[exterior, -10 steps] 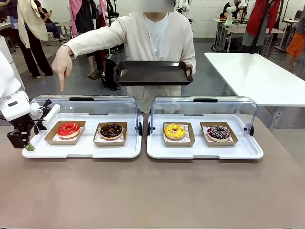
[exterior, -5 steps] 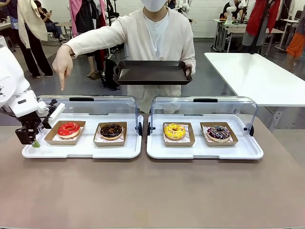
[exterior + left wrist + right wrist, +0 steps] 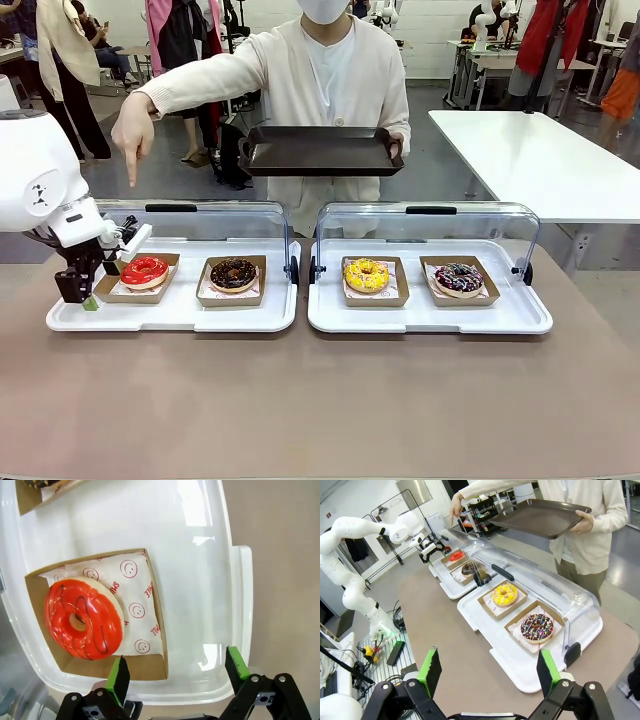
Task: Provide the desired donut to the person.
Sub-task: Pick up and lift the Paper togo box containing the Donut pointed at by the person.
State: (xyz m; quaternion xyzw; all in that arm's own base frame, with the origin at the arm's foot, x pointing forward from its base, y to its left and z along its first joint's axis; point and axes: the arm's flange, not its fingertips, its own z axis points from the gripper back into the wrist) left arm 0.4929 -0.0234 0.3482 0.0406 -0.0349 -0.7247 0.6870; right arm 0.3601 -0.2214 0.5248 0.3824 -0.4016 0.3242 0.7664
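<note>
Now at the brown tabletop (image 3: 320, 400), a person (image 3: 330, 80) in a cream cardigan points one finger (image 3: 129, 176) down over the left of two white display trays (image 3: 180, 318) and holds out a dark serving tray (image 3: 320, 152). Below that finger lies the red-glazed donut (image 3: 82, 618), in its open cardboard box (image 3: 150, 662) at the outer end of the left display tray, whose clear cover stands open behind it. The robot's left end effector (image 3: 177, 669) hangs over that tray's outer rim, apart and empty, one green pad above the box's edge. The right end effector (image 3: 489, 672), likewise apart and empty, sits well back from the other tray. A clean pickup likely means straddling a cardboard wall, not pinching the icing.
</note>
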